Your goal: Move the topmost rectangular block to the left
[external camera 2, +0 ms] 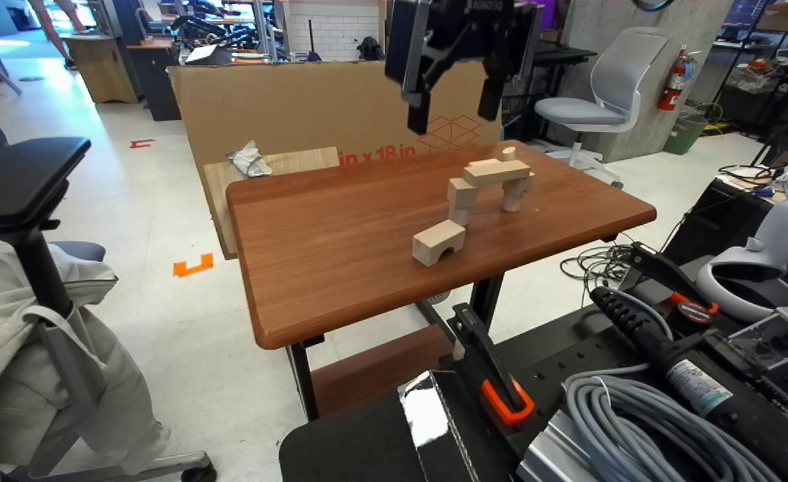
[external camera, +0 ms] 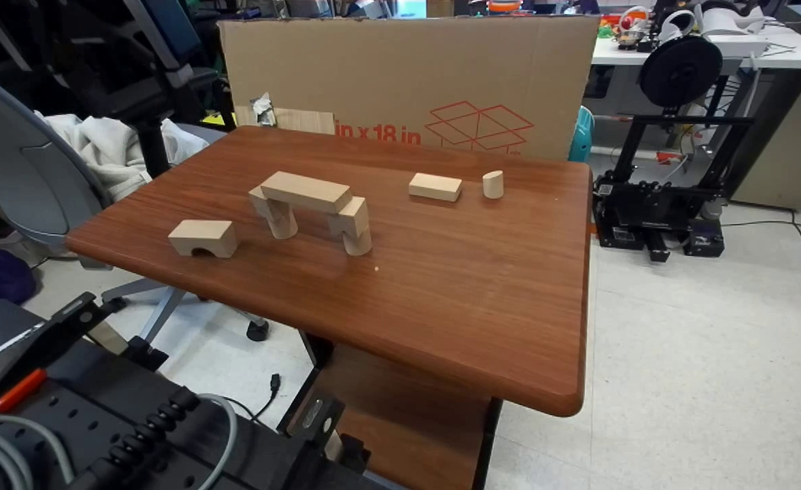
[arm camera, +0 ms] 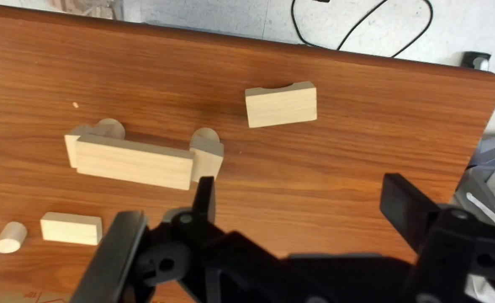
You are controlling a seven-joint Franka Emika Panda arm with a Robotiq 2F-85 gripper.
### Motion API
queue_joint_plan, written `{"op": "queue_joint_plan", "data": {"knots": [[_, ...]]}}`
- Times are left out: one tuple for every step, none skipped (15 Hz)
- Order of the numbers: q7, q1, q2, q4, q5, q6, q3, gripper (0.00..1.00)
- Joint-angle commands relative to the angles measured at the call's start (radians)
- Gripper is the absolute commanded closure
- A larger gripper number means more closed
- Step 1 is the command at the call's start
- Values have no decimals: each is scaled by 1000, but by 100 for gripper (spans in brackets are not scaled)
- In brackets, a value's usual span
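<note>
Nearest to the camera, in the wrist view, are the black fingers (arm camera: 403, 210); they stand wide apart from each other — between them one sees the wood grain of the brown tabletop (arm camera: 297, 219). In an exterior view the same fingers hang in the air above the tabletop, with their tips pointing down, well apart from all the blocks.

The small rectangular block (external camera: 434, 188) lies flat on the tabletop, just beside a short cylinder (external camera: 493, 185) which stands upright. Both are near to the far edge, on the side of the cardboard sheet (external camera: 400, 75) with its red print. In an exterior view this small rectangular block is partly hidden behind the long plank (external camera 2: 497, 173).

The long plank makes the top of a little bridge: it rests on two short blocks (external camera: 354, 214), and under each of these is a cylindrical pillar (external camera: 358, 243). Apart from the bridge, nearer to the front edge, sits an arch block (external camera: 203, 233) — its round cut-out is turned downward. Beyond the tabletop, a black 3D printer (external camera: 659, 207) stands on the floor.
</note>
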Motion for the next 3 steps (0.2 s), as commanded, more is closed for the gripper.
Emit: {"op": "queue_joint_plan", "data": {"knots": [[-2,-13,-24,-9,2,-10,11,0],[-2,-13,-34,-18,3,-11,11,0],[-2,-13,-35,-23,3,-11,11,0]]}}
